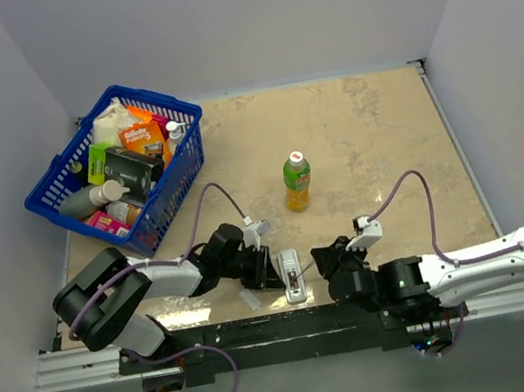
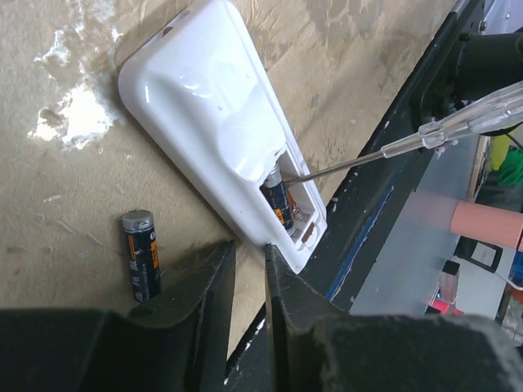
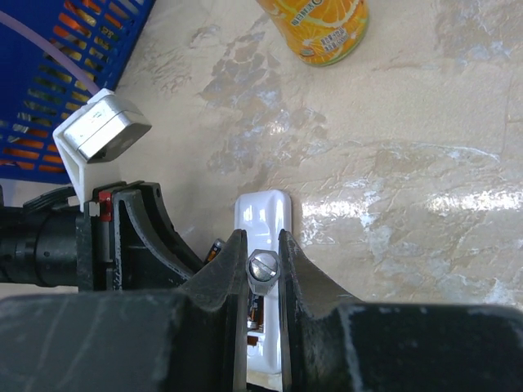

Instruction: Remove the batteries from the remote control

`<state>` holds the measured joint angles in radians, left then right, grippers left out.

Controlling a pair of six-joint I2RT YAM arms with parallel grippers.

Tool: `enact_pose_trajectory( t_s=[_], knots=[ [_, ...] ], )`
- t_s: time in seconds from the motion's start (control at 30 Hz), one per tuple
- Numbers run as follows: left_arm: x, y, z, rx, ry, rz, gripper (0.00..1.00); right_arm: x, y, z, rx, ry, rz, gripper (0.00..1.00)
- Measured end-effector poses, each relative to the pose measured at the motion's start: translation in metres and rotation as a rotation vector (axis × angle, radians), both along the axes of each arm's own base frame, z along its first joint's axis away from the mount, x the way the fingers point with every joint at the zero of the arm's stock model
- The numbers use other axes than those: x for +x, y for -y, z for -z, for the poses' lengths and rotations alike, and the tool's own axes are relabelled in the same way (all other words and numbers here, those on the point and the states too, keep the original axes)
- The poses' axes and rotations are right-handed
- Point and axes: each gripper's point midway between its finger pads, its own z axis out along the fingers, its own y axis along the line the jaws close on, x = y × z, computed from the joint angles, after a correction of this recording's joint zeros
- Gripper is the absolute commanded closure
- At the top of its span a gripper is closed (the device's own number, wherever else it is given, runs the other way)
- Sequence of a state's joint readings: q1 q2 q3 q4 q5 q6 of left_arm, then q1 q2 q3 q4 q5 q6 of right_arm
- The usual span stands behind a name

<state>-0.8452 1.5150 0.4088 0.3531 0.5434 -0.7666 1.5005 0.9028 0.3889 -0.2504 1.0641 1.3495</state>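
The white remote control [image 2: 212, 122] lies back-up near the table's front edge, its compartment open. One dark battery [image 2: 279, 204] sits in the recess beside a spring. A second battery [image 2: 141, 253] lies loose on the table to the remote's left. My right gripper [image 3: 261, 237] is shut on a clear-handled screwdriver [image 2: 458, 126], and the thin metal tip reaches into the compartment at the seated battery. My left gripper [image 2: 249, 261] hovers at the remote's near end. Its jaws stand a narrow gap apart with nothing between them, and one fingertip [image 2: 274, 255] sits against the remote's edge.
A white-capped orange drink bottle [image 1: 297, 181] stands behind the remote. A blue basket [image 1: 56, 176] full of goods sits at the back left. A small flat white piece [image 1: 252, 299] lies by the left gripper. The black front rail [image 1: 266, 332] runs just below the remote.
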Motion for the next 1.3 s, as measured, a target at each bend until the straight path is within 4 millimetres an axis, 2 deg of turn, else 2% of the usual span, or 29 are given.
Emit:
enact_pose_trajectory(
  t_s=[0.2,0.43,0.63,0.83,1.3],
  knots=[
    [0.002,0.004,0.000,-0.005,0.001,0.006,0.76,-0.001,0.010,0.005,0.101,-0.013,0.018,1.00],
    [0.002,0.006,0.000,-0.008,0.004,0.009,0.76,-0.001,0.015,0.005,0.141,-0.003,0.011,1.00],
    [0.002,0.009,-0.001,-0.012,0.004,0.008,0.77,-0.002,0.014,0.002,0.152,0.000,0.004,1.00],
    [0.001,0.011,0.000,-0.014,0.002,0.003,0.78,-0.003,0.017,0.016,0.186,-0.012,0.009,1.00],
    [0.003,0.013,-0.001,-0.001,0.004,-0.005,0.78,-0.003,0.008,0.006,0.160,0.000,-0.016,1.00]
  ],
)
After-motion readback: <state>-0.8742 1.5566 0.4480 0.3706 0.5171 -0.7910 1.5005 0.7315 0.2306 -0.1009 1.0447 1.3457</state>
